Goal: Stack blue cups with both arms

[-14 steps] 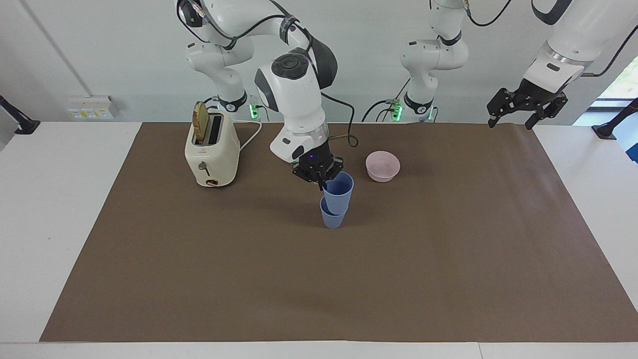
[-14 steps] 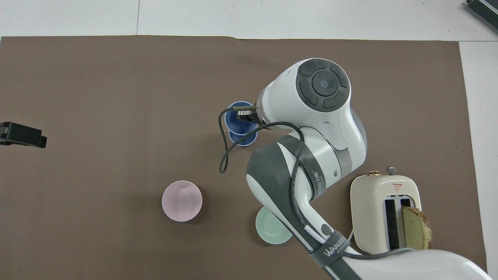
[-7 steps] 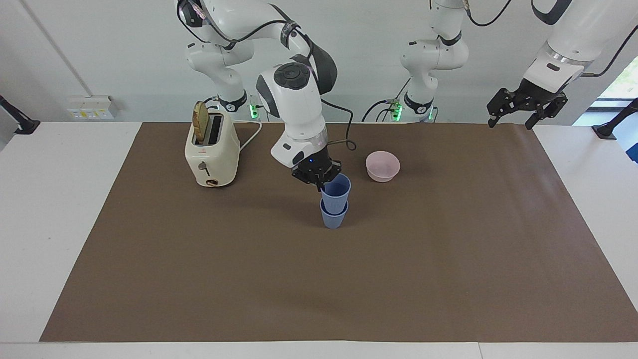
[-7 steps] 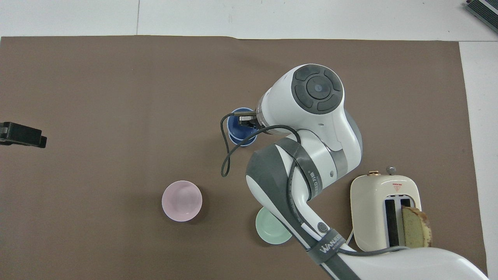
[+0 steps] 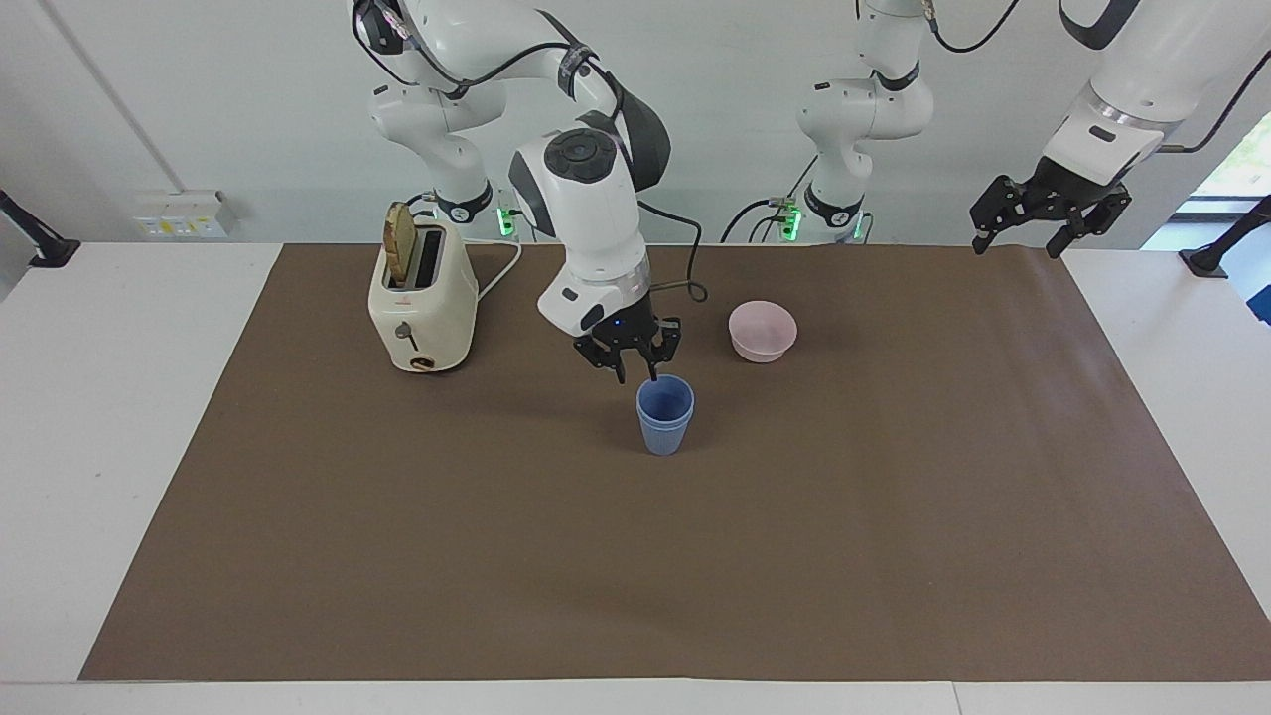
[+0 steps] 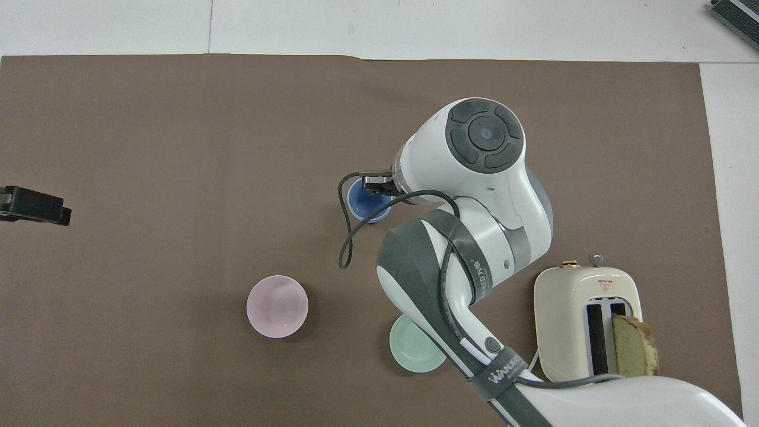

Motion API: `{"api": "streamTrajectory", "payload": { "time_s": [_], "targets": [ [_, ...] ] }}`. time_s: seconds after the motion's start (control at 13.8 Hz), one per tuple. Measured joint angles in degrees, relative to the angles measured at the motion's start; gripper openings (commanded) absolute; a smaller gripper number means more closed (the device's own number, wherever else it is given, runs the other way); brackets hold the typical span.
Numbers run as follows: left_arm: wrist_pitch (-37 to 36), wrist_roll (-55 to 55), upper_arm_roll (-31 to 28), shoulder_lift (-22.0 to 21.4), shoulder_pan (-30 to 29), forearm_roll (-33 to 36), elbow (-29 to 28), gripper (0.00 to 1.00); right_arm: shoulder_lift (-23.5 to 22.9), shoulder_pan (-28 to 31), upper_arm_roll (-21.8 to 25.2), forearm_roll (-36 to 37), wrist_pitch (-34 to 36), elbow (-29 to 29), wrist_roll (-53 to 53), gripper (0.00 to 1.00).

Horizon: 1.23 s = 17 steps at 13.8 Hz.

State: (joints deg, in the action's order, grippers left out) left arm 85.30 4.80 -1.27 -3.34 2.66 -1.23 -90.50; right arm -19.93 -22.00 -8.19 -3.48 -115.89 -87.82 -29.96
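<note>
The two blue cups stand nested one inside the other, upright, on the middle of the brown mat; they also show in the overhead view, partly under the right wrist. My right gripper is open just above the stack's rim, on the side nearer the robots, holding nothing. My left gripper is open and empty, raised over the mat's edge at the left arm's end, and waits; its tip shows in the overhead view.
A pink bowl sits beside the cups, nearer the robots, toward the left arm's end. A mint-green bowl lies under the right arm. A cream toaster with a slice in it stands toward the right arm's end.
The right gripper lowered the upper blue cup into the lower one, then opened and let go. The upper cup now sits deep in the lower one. The left arm has not moved.
</note>
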Motion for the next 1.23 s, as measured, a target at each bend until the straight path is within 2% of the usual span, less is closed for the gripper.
{"api": "streamTrajectory", "payload": {
  "time_s": [0.22,0.43,0.65,0.94,1.23],
  "targets": [
    [0.0,0.0,0.0,0.0,0.0,0.0,0.0,1.0,0.71,0.1,0.23,0.0,-0.01,0.32,-0.02,0.97],
    [0.0,0.0,0.0,0.0,0.0,0.0,0.0,1.0,4.55,2.31,0.73,0.05,3.22,0.41,-0.02,1.0],
    [0.0,0.0,0.0,0.0,0.0,0.0,0.0,1.0,10.33,9.22,0.88,0.14,8.08,-0.65,0.99,1.0],
    [0.0,0.0,0.0,0.0,0.0,0.0,0.0,1.0,18.5,20.88,1.12,0.14,17.53,-2.4,10.28,1.0],
    [0.0,0.0,0.0,-0.01,0.0,0.0,0.0,1.0,22.62,28.2,1.33,0.15,23.05,-2.65,15.26,1.0]
  ]
}}
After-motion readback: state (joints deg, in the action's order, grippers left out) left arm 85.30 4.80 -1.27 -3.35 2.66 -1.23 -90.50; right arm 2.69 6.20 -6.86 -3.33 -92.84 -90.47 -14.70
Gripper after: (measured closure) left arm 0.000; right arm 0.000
